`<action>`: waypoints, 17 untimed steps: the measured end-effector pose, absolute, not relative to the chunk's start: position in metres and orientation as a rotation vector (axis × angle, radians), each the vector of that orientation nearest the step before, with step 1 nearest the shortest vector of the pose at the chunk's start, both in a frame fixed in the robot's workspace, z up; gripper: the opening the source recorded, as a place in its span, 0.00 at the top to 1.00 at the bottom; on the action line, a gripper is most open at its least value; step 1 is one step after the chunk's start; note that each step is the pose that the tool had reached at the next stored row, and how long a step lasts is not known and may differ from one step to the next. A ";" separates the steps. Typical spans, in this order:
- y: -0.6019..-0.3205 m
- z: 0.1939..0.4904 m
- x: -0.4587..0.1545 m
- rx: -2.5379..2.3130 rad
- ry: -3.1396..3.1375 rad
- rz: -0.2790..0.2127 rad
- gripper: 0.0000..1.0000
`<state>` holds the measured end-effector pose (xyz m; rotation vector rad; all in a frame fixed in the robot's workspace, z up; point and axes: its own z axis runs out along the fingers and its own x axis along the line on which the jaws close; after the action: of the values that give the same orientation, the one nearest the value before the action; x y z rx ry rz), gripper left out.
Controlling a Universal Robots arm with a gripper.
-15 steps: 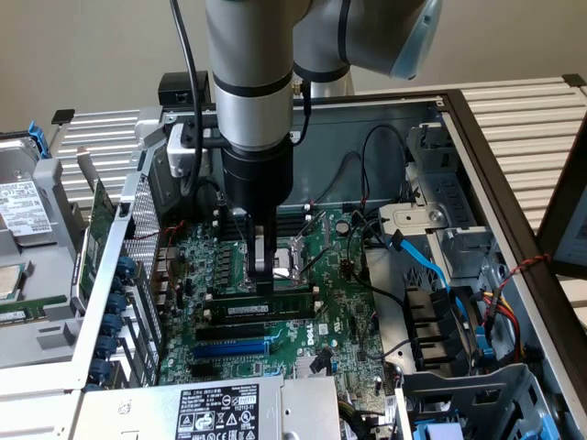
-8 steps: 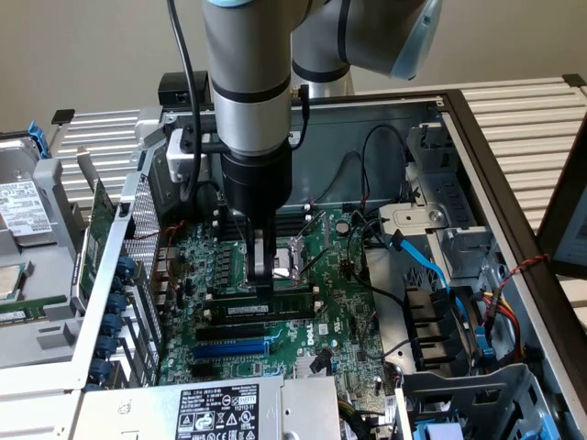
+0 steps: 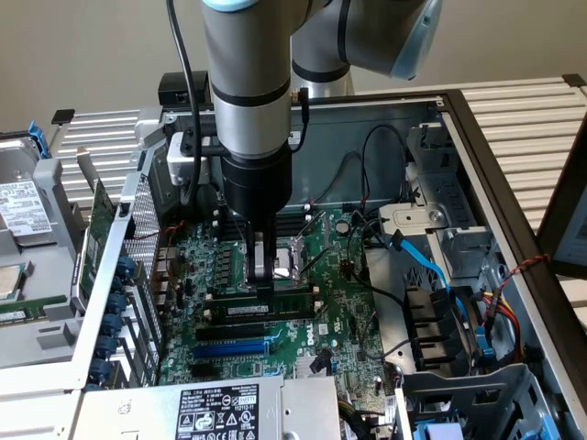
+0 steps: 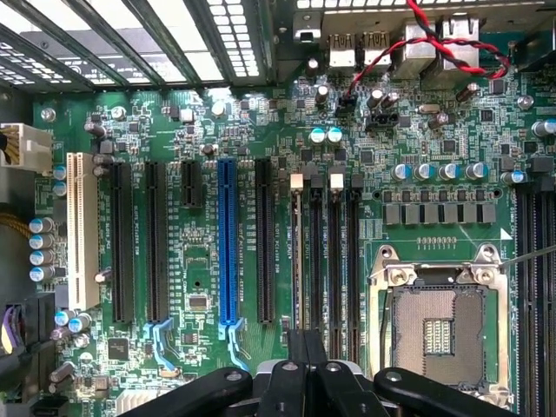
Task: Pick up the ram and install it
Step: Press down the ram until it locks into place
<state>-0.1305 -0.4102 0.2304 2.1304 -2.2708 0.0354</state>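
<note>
Exterior view: your fingers point(image 3: 264, 286) are pressing clenched onto the ram point(image 3: 266, 309), which is sitting edge-up in its motherboard point(image 3: 335, 321) slot. It looks light, stiff and fragile; handle its long top edge.

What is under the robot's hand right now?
The hand presses its closed fingers on the ram, a green stick standing in a black slot on the motherboard. The slot beneath is mostly covered.
</note>
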 end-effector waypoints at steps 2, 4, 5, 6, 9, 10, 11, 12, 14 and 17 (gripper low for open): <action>-0.410 0.230 -0.130 2.130 -2.271 0.035 0.89; -0.410 0.230 -0.131 2.130 -2.271 0.036 0.89; -0.410 0.230 -0.131 2.131 -2.271 0.036 0.89; -0.410 0.230 -0.131 2.131 -2.271 0.036 0.89; -0.410 0.230 -0.131 2.131 -2.271 0.036 0.89; -0.411 0.230 -0.131 2.131 -2.271 0.036 0.89; -0.411 0.230 -0.131 2.131 -2.271 0.036 0.89; -0.411 0.230 -0.131 2.131 -2.271 0.036 0.89; -0.411 0.230 -0.131 2.131 -2.271 0.037 0.89; -0.411 0.230 -0.131 2.132 -2.272 0.038 0.89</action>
<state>-0.1306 -0.4112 0.2299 2.1315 -2.2721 0.0378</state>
